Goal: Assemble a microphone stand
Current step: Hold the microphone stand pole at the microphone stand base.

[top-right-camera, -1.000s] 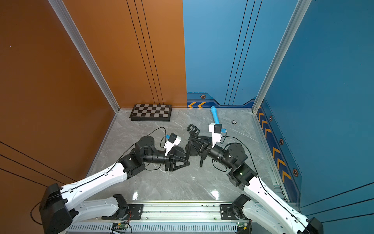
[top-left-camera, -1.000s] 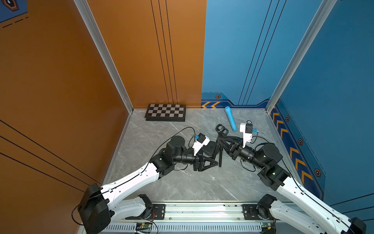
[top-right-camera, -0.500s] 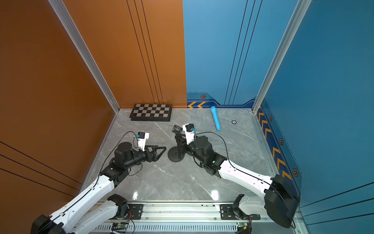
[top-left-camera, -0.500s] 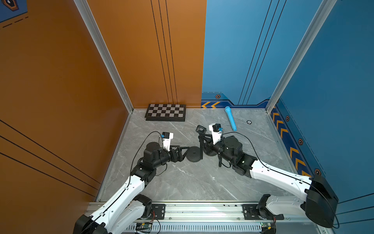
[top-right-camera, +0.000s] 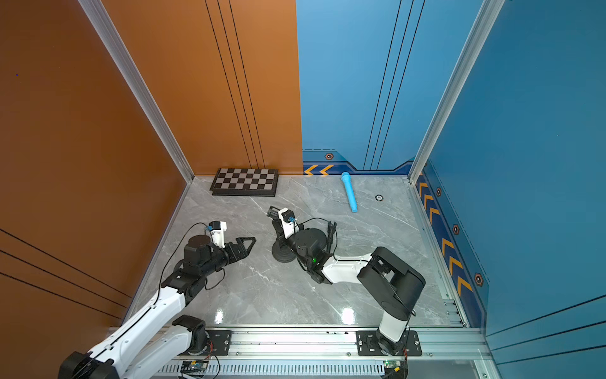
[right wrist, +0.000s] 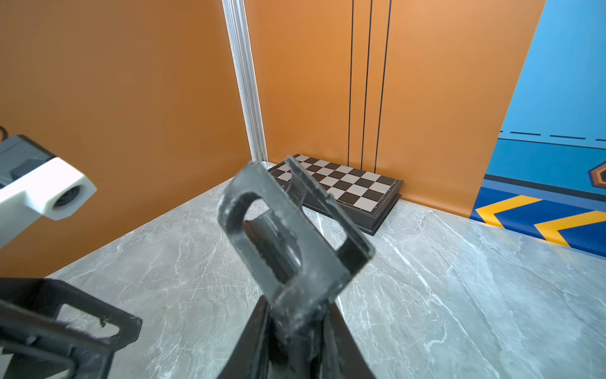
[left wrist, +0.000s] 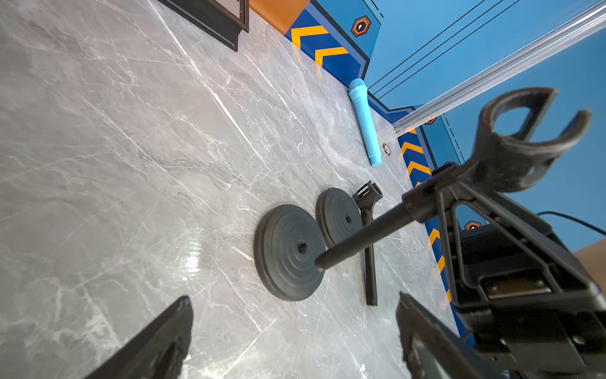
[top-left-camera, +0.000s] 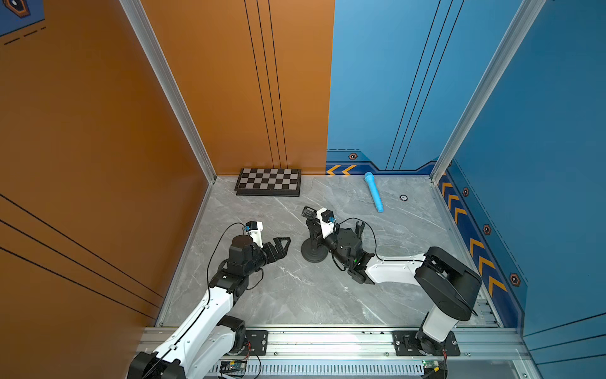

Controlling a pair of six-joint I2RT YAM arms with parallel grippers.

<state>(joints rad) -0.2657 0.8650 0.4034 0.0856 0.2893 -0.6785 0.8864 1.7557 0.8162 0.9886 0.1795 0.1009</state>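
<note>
Misalignment worries us: the right gripper (top-left-camera: 313,231) is clamped on the pole (left wrist: 370,229), whose foot seems to sit beside the hole in the base (left wrist: 288,252), not in it. The left gripper (top-left-camera: 280,246) hangs nearby with jaws spread wide, so pressing down may skid the unheld base.

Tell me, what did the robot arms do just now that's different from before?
The left gripper opened wide and pulled back to its own side. The right gripper, still shut on the pole, swung over and brought it to the round base, tip beside its hole. The blue microphone and chessboard did not move.
</note>
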